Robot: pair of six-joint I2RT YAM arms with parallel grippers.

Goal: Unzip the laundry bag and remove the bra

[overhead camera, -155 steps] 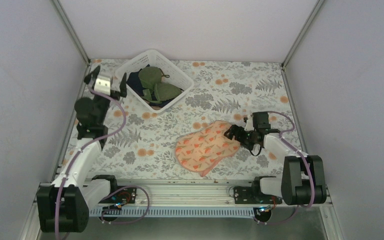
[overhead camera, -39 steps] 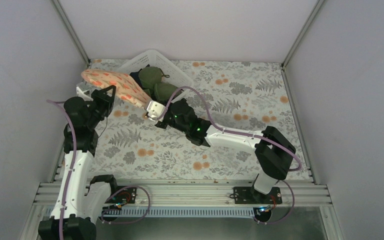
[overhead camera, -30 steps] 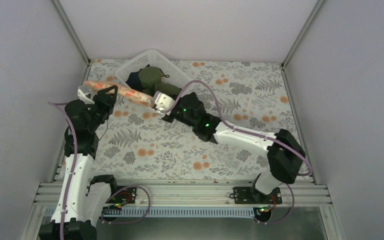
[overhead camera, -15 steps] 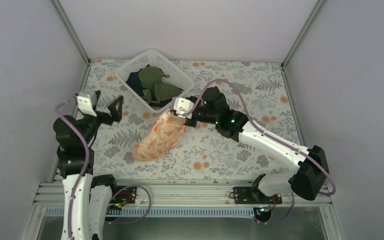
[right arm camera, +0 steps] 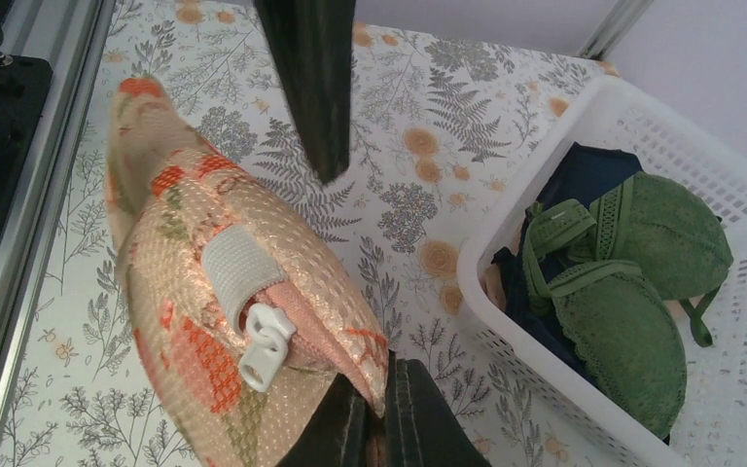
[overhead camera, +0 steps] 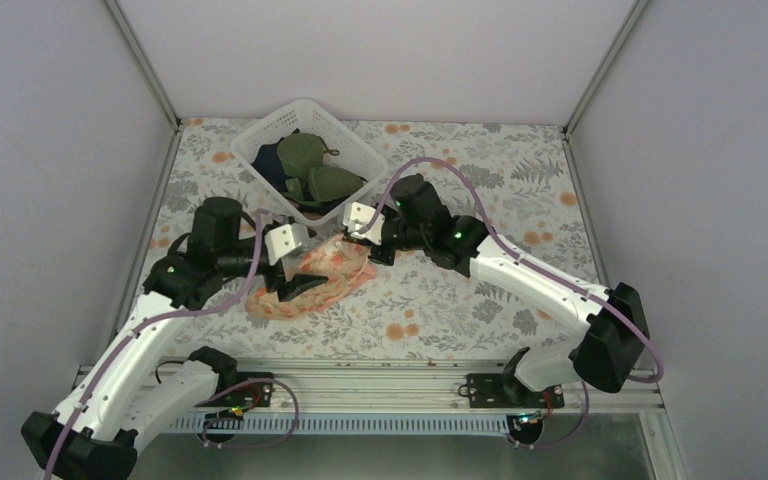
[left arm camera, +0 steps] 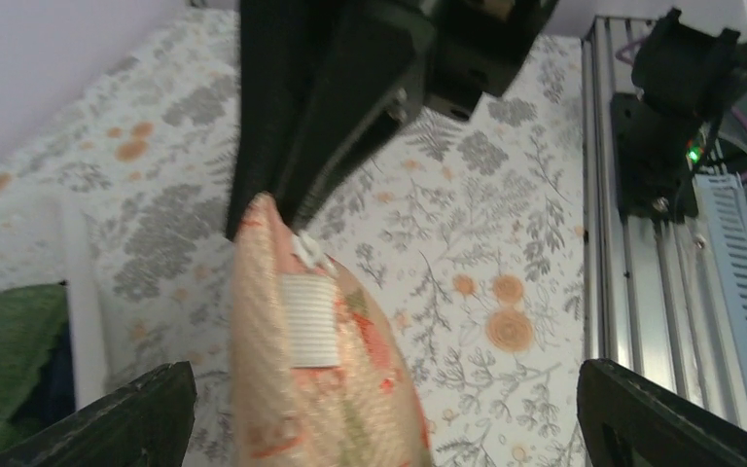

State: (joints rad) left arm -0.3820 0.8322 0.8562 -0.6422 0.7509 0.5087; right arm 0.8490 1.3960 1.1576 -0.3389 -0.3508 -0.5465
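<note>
The laundry bag, peach-pink with orange-red flowers, hangs slanting over the table's middle. My right gripper is shut on the upper edge of the laundry bag, just beside the white zipper pull; the zipper looks closed. My left gripper is open, its fingers set wide on either side of the laundry bag, not touching it. The right gripper pinches the fabric rim. The bra is hidden.
A white lattice basket with olive-green bras stands at the back left, close behind the bag. The same basket shows in the right wrist view. The metal rail runs along the near edge.
The left gripper let go of the bag and opened, then swung right to straddle it. The right gripper carried the bag from beside the basket down to mid-table.
</note>
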